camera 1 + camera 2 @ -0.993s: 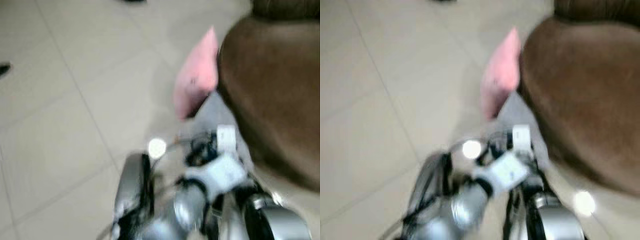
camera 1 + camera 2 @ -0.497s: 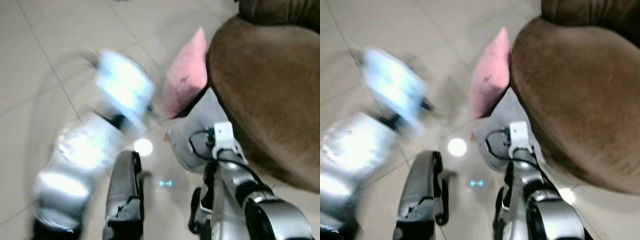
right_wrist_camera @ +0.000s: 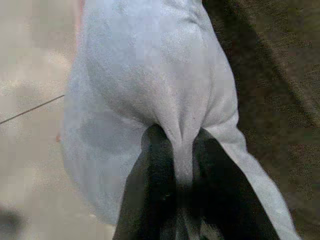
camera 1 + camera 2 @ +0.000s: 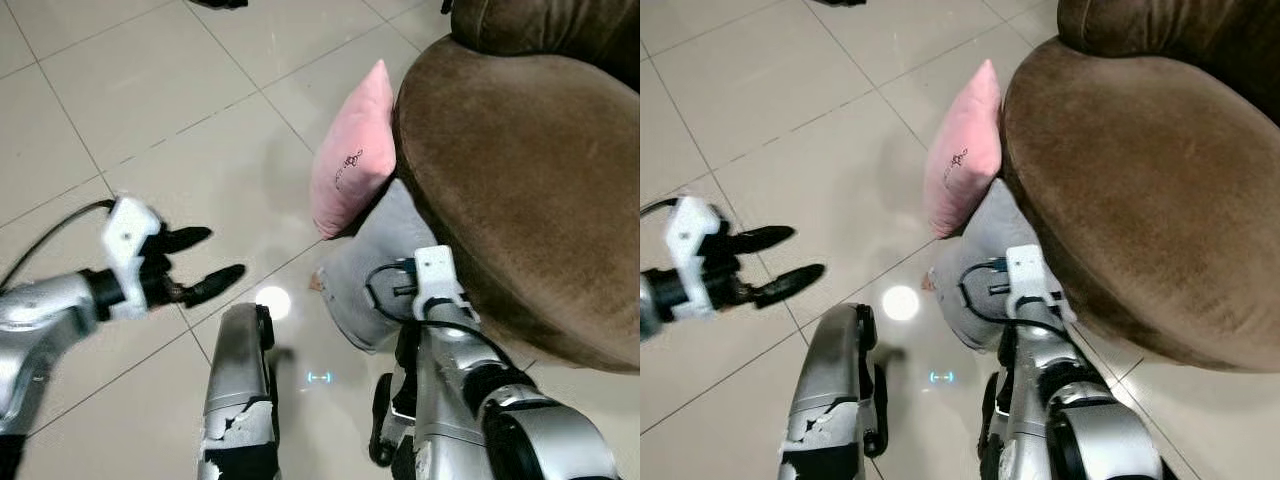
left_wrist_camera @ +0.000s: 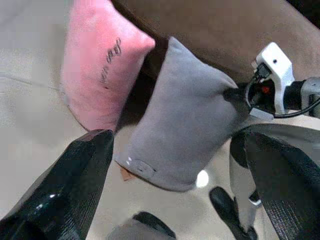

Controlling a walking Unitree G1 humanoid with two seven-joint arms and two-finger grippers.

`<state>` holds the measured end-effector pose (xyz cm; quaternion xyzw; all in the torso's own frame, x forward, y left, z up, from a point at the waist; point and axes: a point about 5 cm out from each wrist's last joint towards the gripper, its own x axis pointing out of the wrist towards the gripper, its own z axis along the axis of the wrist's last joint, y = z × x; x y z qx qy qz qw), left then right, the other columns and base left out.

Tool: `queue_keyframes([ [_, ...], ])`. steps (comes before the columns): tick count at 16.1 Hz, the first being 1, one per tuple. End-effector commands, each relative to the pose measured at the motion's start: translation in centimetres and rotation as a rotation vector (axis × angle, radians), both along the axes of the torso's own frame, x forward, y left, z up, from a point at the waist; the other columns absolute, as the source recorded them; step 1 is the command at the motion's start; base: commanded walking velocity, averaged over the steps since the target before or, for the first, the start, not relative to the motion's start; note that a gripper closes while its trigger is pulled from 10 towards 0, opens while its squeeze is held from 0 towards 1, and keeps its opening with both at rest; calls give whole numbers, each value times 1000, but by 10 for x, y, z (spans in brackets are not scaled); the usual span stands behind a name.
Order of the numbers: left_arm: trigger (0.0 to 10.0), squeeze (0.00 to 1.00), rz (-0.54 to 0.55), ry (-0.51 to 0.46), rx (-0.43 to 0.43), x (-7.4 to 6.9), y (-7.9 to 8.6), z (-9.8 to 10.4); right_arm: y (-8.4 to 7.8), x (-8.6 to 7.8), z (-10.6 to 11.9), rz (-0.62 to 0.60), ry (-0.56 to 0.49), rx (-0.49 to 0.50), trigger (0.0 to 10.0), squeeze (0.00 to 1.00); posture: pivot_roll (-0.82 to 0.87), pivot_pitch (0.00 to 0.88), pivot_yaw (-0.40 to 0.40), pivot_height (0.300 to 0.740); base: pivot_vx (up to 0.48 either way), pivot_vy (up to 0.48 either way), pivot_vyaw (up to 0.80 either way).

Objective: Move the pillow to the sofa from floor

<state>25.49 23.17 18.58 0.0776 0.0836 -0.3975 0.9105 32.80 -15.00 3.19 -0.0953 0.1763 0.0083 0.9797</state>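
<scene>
Since half a second ago the left arm has stopped its fast swing and is now sharp: the left gripper (image 4: 200, 262) hangs low over the tiled floor (image 4: 150, 110), on the robot's left side, with its two black fingers (image 4: 215, 284) spread wide apart and nothing between them. Nearest to the camera the robot's own legs stand on the tiles, with a bright spot of light on the floor just before them.

On the right side, the right gripper (image 3: 175, 150) is pinched on a fold of the grey pillow (image 4: 375, 265); the wrist view shows the fabric drawn up between the two fingers. This pillow stands tilted, its lower edge near the floor and its upper side against the rounded front edge of the brown sofa (image 4: 530, 170).

Just beyond it the pink pillow (image 4: 352, 155) stands on its edge on the floor, leaning on the same sofa front and touching the grey one. It has small dark writing on its face.

To the left of both pillows the tiles run open and bare towards the far side.
</scene>
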Motion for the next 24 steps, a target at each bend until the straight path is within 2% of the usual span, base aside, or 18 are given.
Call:
queue_keyframes([
  [1, 10000, 0, -35, -8, -16, -3, 0, -1, 0, -8, -11, -1, 44, 5, 0, 0, 387, 317, -28, 566, 0, 0, 0],
  [4, 10000, 0, -93, -5, -4, -6, -1, 0, 4, -8, -11, 7, 45, 11, 0, 0, 394, 320, -24, 566, 0, 0, 0],
  [8, 10000, 0, -114, -2, -11, -7, -1, -3, 7, -10, -12, 24, 43, 34, 0, 0, 388, 318, -24, 566, 0, 0, 0],
  [10, 10000, 0, -116, -1, -11, -7, -4, -7, 14, -9, -9, 57, 12, 99, 0, 0, 372, 309, -35, 566, 0, 0, 0],
  [11, 10000, 0, -84, 2, 6, -4, -7, -13, 20, -6, -3, 80, -29, 160, 0, 0, 339, 290, -54, 566, 0, 0, 0],
  [13, 10000, 0, 4, -36, 31, 3, -17, -25, 41, 6, 28, 148, -210, 331, 0, 0, 287, 251, -84, 566, 0, 0, 0],
  [14, 10000, 0, 14, -38, 31, 5, -19, -28, 42, 7, 32, 158, -230, 347, 0, 0, 271, 235, -92, 566, 0, 0, 0],
  [15, 10000, 0, 53, -49, 38, 7, -22, -33, 46, 11, 50, 174, -305, 386, 0, 0, 245, 210, -105, 566, 0, 0, 0],
  [16, 10000, 0, 97, -67, 55, 10, -25, -35, 46, 15, 79, 180, -406, 433, 0, 0, 219, 191, -112, 566, 0, 0, 0],
  [17, 10000, 0, 123, -76, 39, 12, -26, -33, 45, 17, 98, 180, -469, 468, 0, 0, 194, 177, -117, 566, 0, 0, 0],
  [18, 10000, 0, 172, -102, -9, 17, -27, -25, 38, 18, 136, 169, -584, 501, 0, 0, 168, 156, -115, 566, 0, 0, 0],
  [19, 10000, 0, 189, -115, -28, 18, -29, -20, 32, 18, 156, 154, -645, 527, 0, 0, 157, 132, -116, 566, 0, 0, 0],
  [20, 10000, 0, 221, -165, -33, 20, -35, -12, 20, 17, 195, 131, -753, 537, 0, 0, 149, 112, -116, 566, 0, 0, 0],
  [21, 10000, 0, 239, -184, -32, 21, -37, -11, 14, 17, 207, 123, -784, 530, 0, 0, 135, 94, -123, 566, 0, 0, 0],
  [22, 10000, 0, 285, -213, -14, 27, -38, -12, 8, 18, 216, 116, -784, 470, 2431, 0, 131, 80, -133, 566, 0, 0, 0],
  [23, 10000, 0, 375, -208, -33, 37, -38, -16, 5, 20, 216, 150, -701, 360, 10000, 0, 121, 65, -140, 566, 0, 0, 0],
  [24, 10000, 0, 400, -214, -40, 41, -41, -17, 2, 17, 214, 137, -686, 349, 10000, 0, 110, 65, -134, 566, 0, 0, 0],
])
